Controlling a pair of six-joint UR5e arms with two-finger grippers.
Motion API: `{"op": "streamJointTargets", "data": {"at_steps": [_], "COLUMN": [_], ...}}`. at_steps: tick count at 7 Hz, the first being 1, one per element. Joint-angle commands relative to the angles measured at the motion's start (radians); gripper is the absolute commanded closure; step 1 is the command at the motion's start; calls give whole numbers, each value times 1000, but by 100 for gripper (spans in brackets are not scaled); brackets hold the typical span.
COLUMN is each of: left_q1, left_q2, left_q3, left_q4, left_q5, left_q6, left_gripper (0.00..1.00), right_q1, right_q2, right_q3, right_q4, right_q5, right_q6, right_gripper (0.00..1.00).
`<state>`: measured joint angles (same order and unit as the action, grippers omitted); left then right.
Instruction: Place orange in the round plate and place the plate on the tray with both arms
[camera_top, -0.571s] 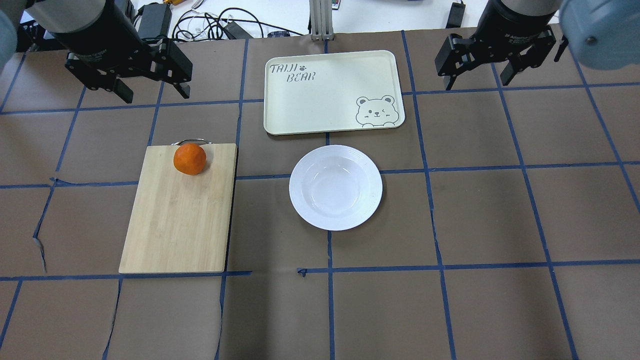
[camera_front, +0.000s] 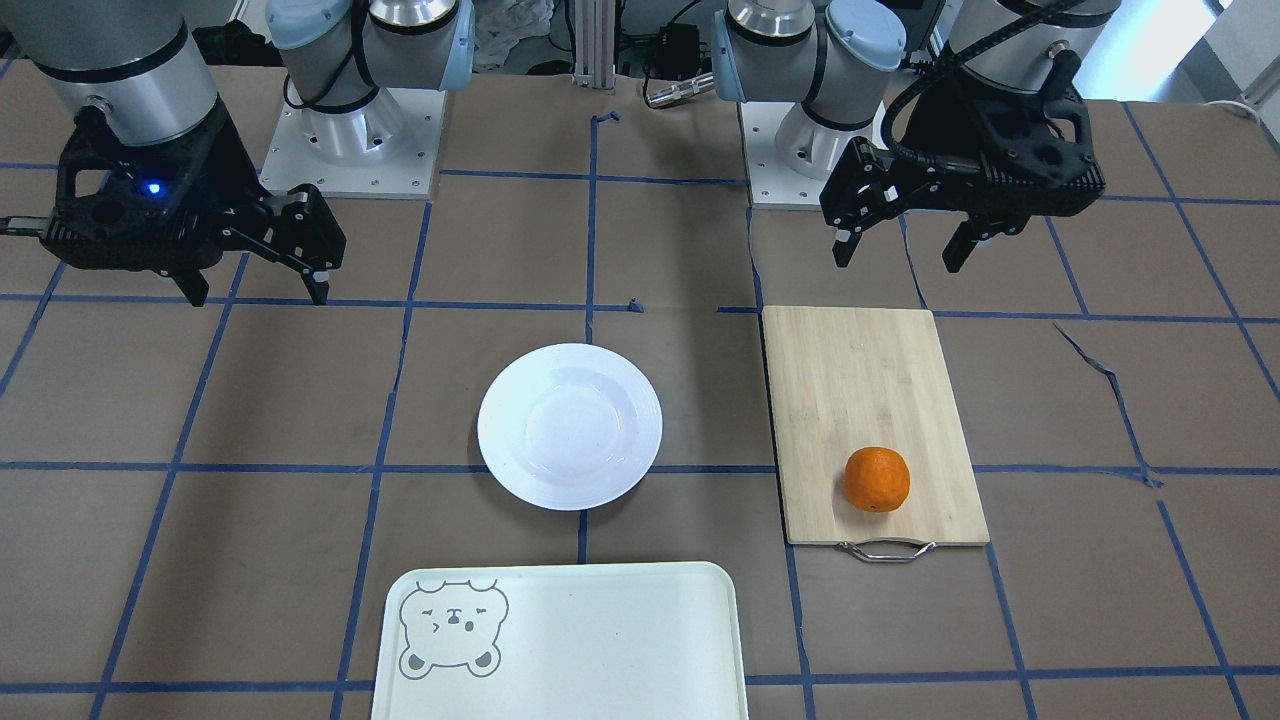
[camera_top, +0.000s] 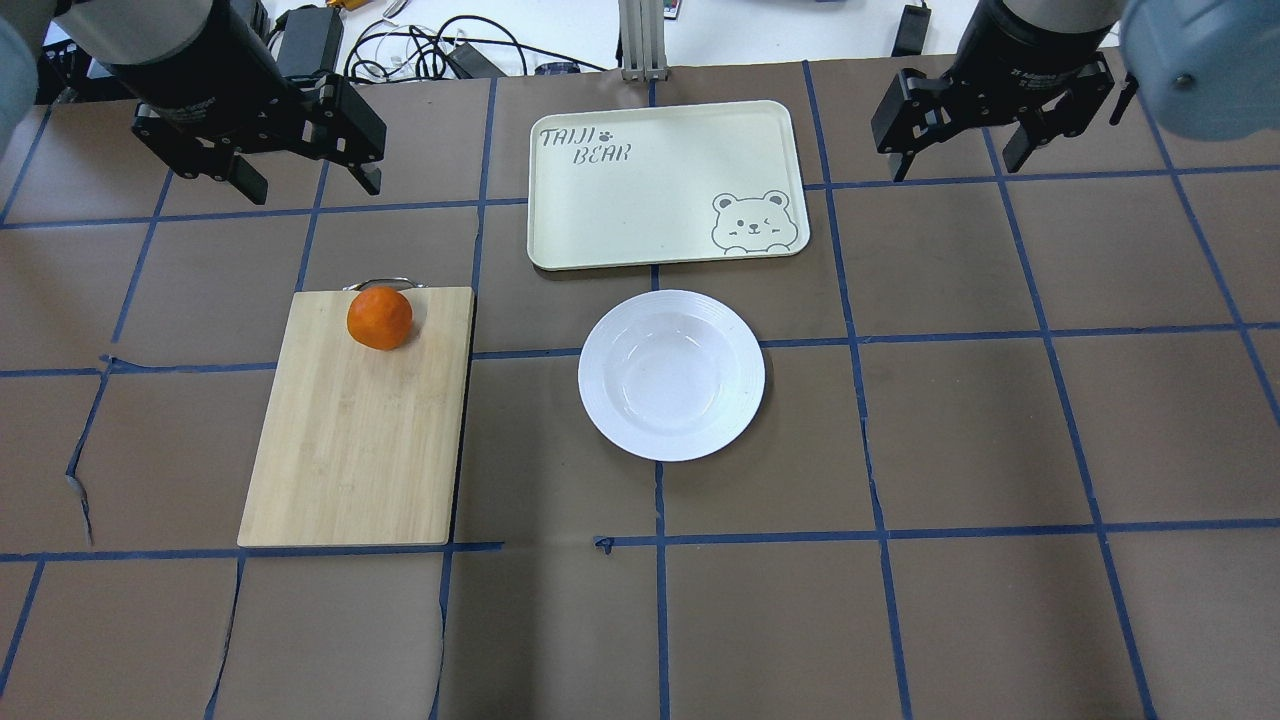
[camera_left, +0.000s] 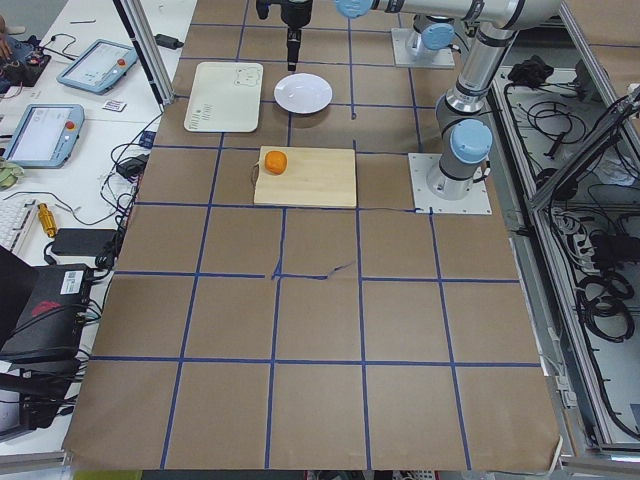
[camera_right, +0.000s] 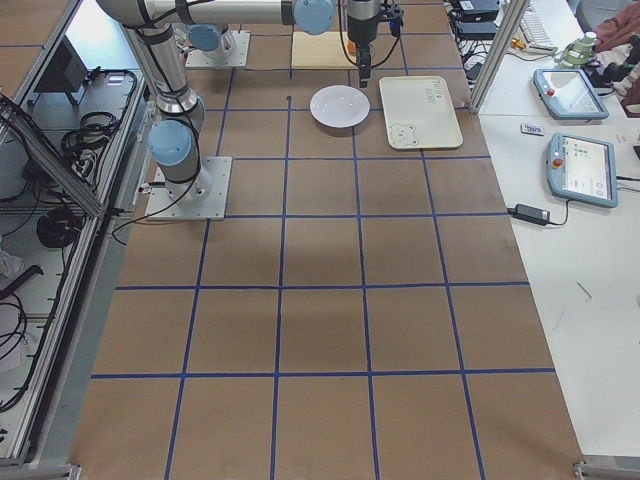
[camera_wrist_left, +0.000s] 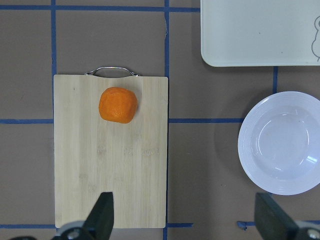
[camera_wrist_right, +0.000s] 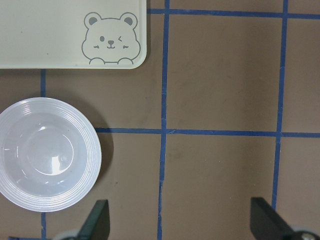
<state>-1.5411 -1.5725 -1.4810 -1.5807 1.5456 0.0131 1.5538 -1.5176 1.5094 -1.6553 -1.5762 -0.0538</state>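
Observation:
The orange (camera_top: 380, 318) (camera_front: 877, 479) (camera_wrist_left: 118, 105) rests on a bamboo cutting board (camera_top: 350, 450), close to its metal handle. The round plate (camera_top: 671, 375) (camera_front: 569, 426) (camera_wrist_right: 47, 154) lies empty on the table, just short of the tray. The cream tray (camera_top: 660, 185) (camera_front: 570, 640) with its bear face is also empty. My left gripper (camera_top: 310, 187) (camera_front: 898, 258) (camera_wrist_left: 184, 210) hovers open, high above the table by the board. My right gripper (camera_top: 955, 165) (camera_front: 258, 295) (camera_wrist_right: 180, 212) hovers open to the right of the tray. Neither holds anything.
The cutting board (camera_front: 870, 400) lies left of the plate in the overhead view. Brown paper with blue tape lines covers the table. Cables and a metal post (camera_top: 640, 40) sit beyond the tray at the far edge. The arm bases (camera_front: 350, 130) stand on the robot's side.

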Motion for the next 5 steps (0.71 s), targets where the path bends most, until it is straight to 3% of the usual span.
{"op": "streamJointTargets", "data": {"at_steps": [1,5], "left_q1": [-1,-1], "left_q2": [-1,-3], "left_q3": [1,-1], "left_q4": [1,1], "left_q5": [-1,-1], "left_q6": [2,1], "left_gripper": [0,0], "right_q1": [0,-3], "right_q2": [0,0], "right_q3": [0,2], "right_q4": [0,3], "right_q5": [-5,-4], "right_q6": [-3,-27], "right_gripper": [0,0]}}
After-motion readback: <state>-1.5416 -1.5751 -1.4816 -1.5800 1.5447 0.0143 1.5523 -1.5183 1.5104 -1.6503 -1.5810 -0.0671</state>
